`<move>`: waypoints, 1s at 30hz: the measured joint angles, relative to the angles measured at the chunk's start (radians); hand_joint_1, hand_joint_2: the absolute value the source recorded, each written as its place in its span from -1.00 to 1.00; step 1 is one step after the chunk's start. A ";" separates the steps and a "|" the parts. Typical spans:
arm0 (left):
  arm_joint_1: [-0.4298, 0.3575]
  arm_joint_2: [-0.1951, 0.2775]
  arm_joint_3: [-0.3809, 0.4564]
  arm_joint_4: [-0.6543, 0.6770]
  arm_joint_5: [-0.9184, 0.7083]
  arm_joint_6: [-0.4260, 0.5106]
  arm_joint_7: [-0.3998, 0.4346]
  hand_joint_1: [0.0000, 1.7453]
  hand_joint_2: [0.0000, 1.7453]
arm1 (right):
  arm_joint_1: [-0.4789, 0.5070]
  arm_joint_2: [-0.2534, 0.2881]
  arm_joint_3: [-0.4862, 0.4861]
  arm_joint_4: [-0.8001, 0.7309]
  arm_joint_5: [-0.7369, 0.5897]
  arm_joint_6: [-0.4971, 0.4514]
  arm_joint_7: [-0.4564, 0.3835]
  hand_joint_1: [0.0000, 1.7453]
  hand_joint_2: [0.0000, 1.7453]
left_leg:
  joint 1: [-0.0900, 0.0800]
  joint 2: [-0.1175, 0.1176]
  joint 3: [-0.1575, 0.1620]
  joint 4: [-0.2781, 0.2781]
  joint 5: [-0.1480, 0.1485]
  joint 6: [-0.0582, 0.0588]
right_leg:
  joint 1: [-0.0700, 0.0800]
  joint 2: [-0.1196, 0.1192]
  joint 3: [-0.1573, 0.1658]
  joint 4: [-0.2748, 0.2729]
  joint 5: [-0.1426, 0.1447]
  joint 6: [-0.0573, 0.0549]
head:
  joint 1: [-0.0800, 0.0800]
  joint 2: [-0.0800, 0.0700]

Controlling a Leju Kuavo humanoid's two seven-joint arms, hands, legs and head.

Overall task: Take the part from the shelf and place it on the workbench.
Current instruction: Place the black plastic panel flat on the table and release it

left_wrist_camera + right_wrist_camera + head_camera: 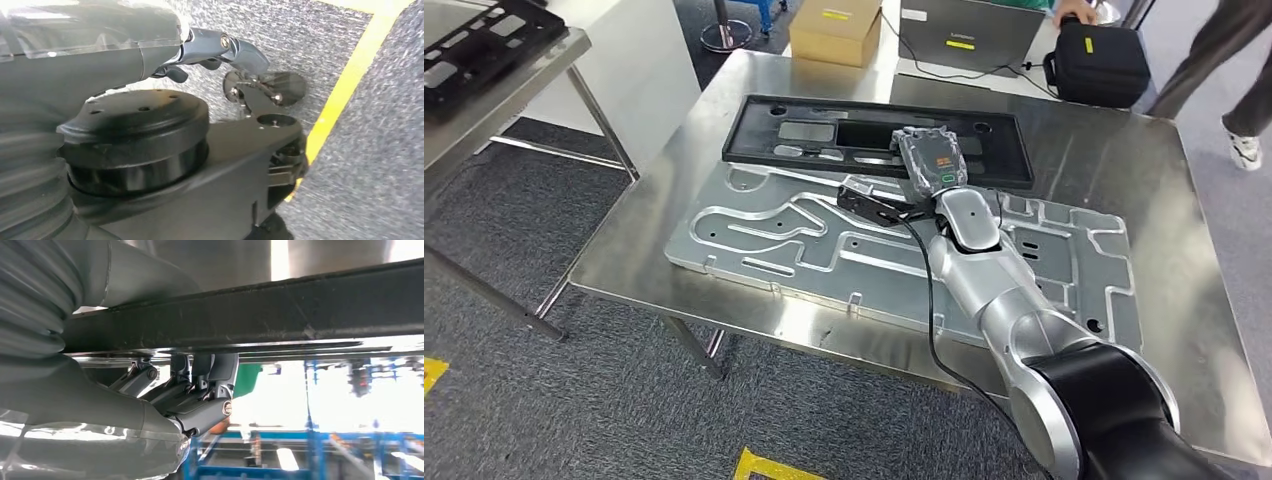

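Steel workbench [1124, 180] carries two big parts: one black plastic frame part [814, 112] on its far half, one silver machined plate [764, 235] just nearer the robot, the two edge to edge. Right hand [932, 158] is over the near long edge of the black part, roughly mid-length, palm down; head view shows only the back of the hand, so contact is unreadable from there. Right wrist view fills that in: fingers [200, 390] are curled down over the black part's edge bar [250, 315], thumb below it, so the hand is grasping the part. Whether the part's weight is fully on the workbench or partly lifted, can't tell. One black cable runs from the wrist down the silver right arm [994, 290].

Left hand [210, 47] appears in the left wrist view, over grey carpet with one yellow line [345, 85]; fingers look bent inward with nothing in them, but most of the hand is blurred and cut off, so its state can't be told for sure.

Beyond the workbench: one cardboard box [836, 30], one laptop [969, 35], one black case [1096, 62]. One person's legs [1224, 70] at the far right corner, upper body cut off. Second steel table [484, 90] off to the left holds another black tray, cropped.
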 joint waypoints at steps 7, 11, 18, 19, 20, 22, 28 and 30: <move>0.000 -0.001 0.000 0.000 0.001 0.015 0.010 -1.00 1.00 | 0.019 0.013 0.000 0.000 -0.004 0.001 -0.017 1.00 1.00 | -0.002 -0.058 -0.001 0.016 -0.009 -0.006 | 0.003 0.033 0.005 -0.086 0.106 -0.012 | 0.000 0.000; 0.002 -0.001 0.000 0.000 0.002 0.033 0.019 -1.00 1.00 | 0.022 0.028 0.001 0.000 -0.012 0.002 -0.016 1.00 1.00 | -0.003 -0.060 -0.008 0.018 -0.011 -0.025 | 0.007 0.038 0.024 -0.143 0.122 -0.029 | -0.001 0.000; 0.001 0.001 0.000 0.000 -0.001 0.036 0.012 -1.00 1.00 | 0.031 0.040 0.001 0.000 -0.042 0.006 -0.018 -1.00 -1.00 | 0.013 -0.004 -0.129 0.292 -0.139 -0.061 | 0.001 0.020 0.032 -0.152 0.125 -0.047 | -0.007 0.000; 0.002 0.001 0.000 0.000 -0.001 0.038 0.012 -1.00 1.00 | 0.033 0.040 0.001 0.000 -0.046 0.006 -0.019 -1.00 -1.00 | 0.015 -0.002 -0.121 0.277 -0.121 -0.063 | 0.000 0.018 0.033 -0.151 0.124 -0.046 | -0.007 0.000; 0.002 0.001 0.000 0.000 -0.001 0.042 0.012 -1.00 1.00 | 0.035 0.040 0.001 0.000 -0.050 0.007 -0.019 -1.00 -1.00 | 0.018 0.000 -0.093 0.224 -0.089 -0.064 | -0.002 0.016 0.035 -0.151 0.122 -0.043 | -0.007 0.000; 0.001 0.001 0.000 0.000 0.001 0.049 0.014 -1.00 0.00 | 0.034 0.040 0.001 -0.001 -0.057 0.009 -0.019 -1.00 -1.00 | 0.018 0.007 -0.023 0.087 -0.039 -0.061 | -0.002 0.014 0.038 -0.148 0.118 -0.034 | -0.007 0.000; -0.001 0.001 0.005 0.000 0.012 0.056 0.010 -1.00 -1.00 | 0.034 0.043 -0.009 -0.004 -0.116 0.037 -0.052 -1.00 -1.00 | 0.012 0.005 0.016 0.010 -0.023 -0.021 | -0.002 0.013 0.032 -0.132 0.101 0.002 | -0.005 0.000; -0.001 0.001 0.007 0.000 0.016 0.058 0.006 -1.00 -1.00 | 0.035 0.043 -0.020 -0.006 -0.138 0.045 -0.065 -1.00 -1.00 | 0.012 0.003 0.019 0.003 -0.020 -0.010 | -0.004 0.018 -0.011 -0.038 0.047 0.007 | -0.004 0.000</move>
